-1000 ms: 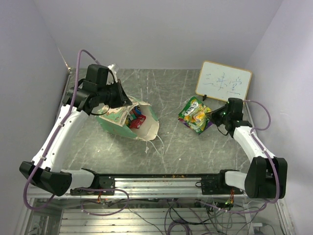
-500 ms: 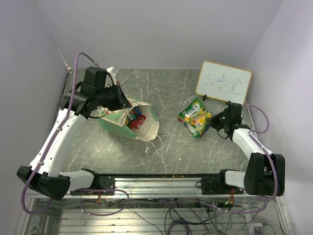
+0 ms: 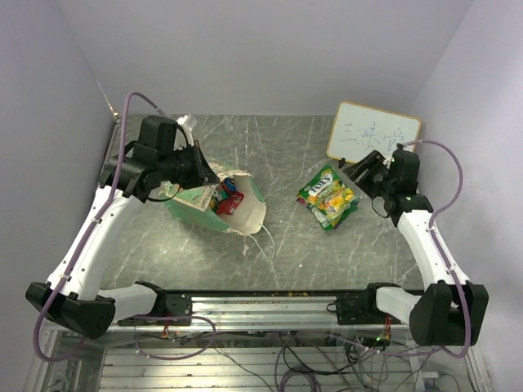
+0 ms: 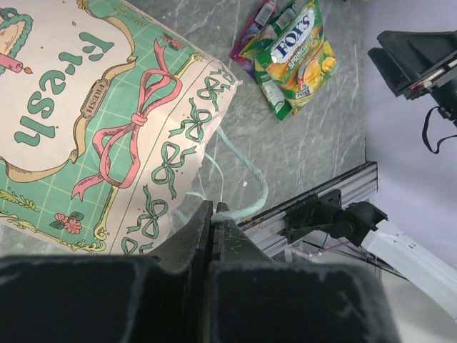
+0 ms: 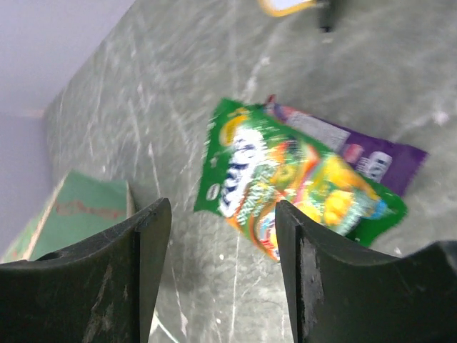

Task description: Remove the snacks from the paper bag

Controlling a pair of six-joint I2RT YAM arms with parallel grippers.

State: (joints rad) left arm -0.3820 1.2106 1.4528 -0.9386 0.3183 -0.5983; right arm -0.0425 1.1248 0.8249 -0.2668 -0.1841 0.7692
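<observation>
The mint-green paper bag [image 3: 196, 208] [image 4: 107, 121] lies on its side at the table's left, mouth facing right, with red and blue snacks [image 3: 227, 198] showing inside. My left gripper [image 3: 204, 171] [image 4: 214, 213] is shut at the bag's upper rim, a thin string handle [image 4: 246, 207] pinched at its tips. A green-yellow snack packet [image 3: 327, 194] [image 5: 285, 179] lies on the table at the right, over a purple packet [image 5: 371, 153]. My right gripper [image 3: 362, 170] [image 5: 221, 207] hangs open just above and to the right of them, nothing between its fingers.
A white framed whiteboard [image 3: 373, 136] stands propped at the back right, close behind the right gripper. The metal rail [image 3: 270, 298] runs along the near edge. The bag's lower string handles [image 3: 261, 237] trail onto the table in front of it.
My right gripper has opened, let go of the green-yellow packet and pulled back up. The packet now rests on the table. The left arm has hardly moved.
</observation>
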